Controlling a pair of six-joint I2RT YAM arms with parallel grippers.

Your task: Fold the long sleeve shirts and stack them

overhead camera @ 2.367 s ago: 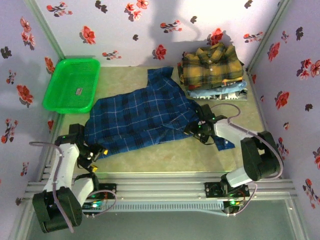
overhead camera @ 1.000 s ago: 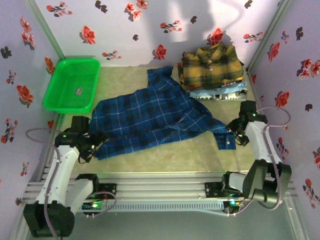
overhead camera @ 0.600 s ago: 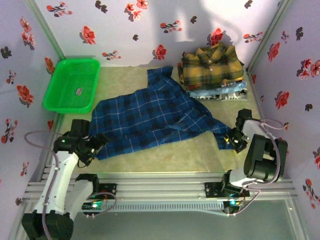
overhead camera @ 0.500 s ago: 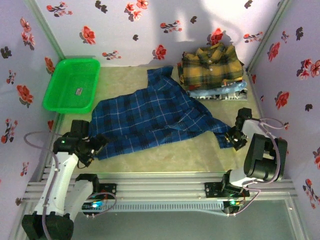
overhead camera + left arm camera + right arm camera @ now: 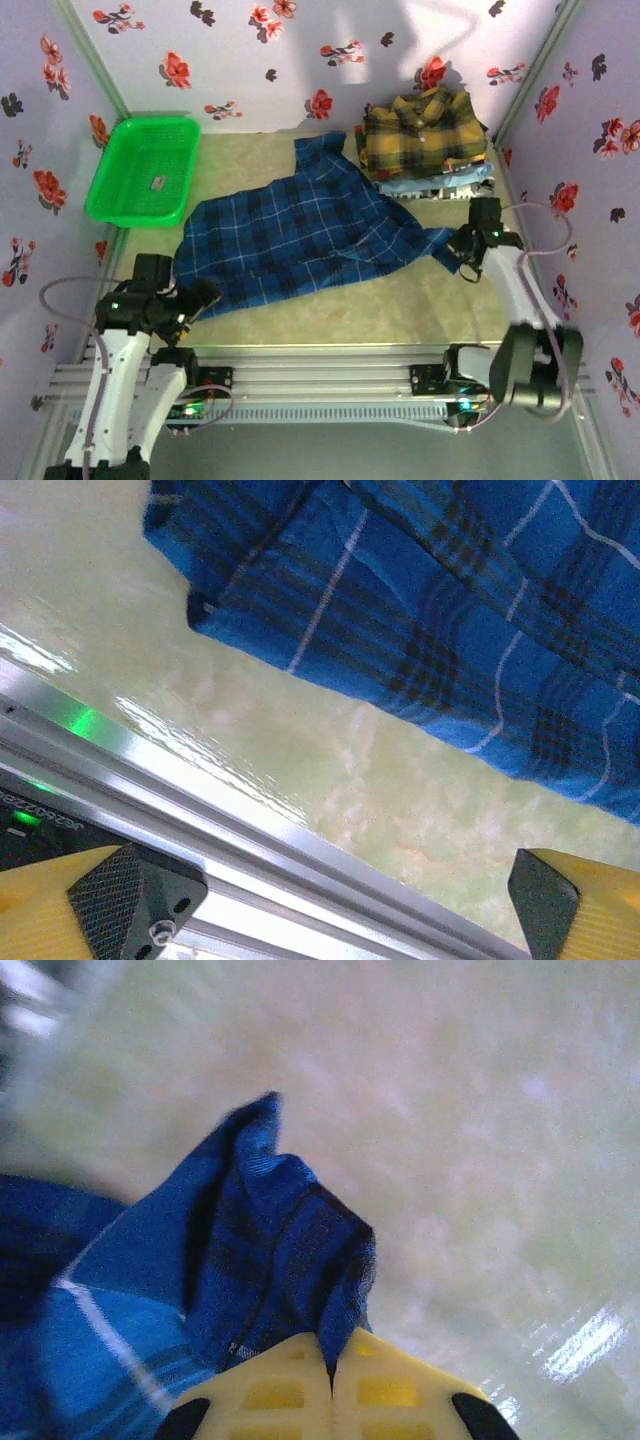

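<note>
A dark blue plaid shirt lies spread across the middle of the table, collar toward the right. My right gripper is shut on its sleeve cuff, lifted a little above the table at the right. A folded mustard-yellow plaid shirt tops a stack of folded clothes in mixed colours at the back right. My left gripper stands open near the shirt's front left hem, its fingertips wide apart over the table's metal edge, holding nothing.
A green plastic basket sits at the back left. Floral walls close in the left, back and right sides. An aluminium rail runs along the near edge. Bare table lies in front of the shirt.
My right gripper closed on the sleeve cuff and carried it up and toward the back. My left arm rose a little, staying near the hem.
</note>
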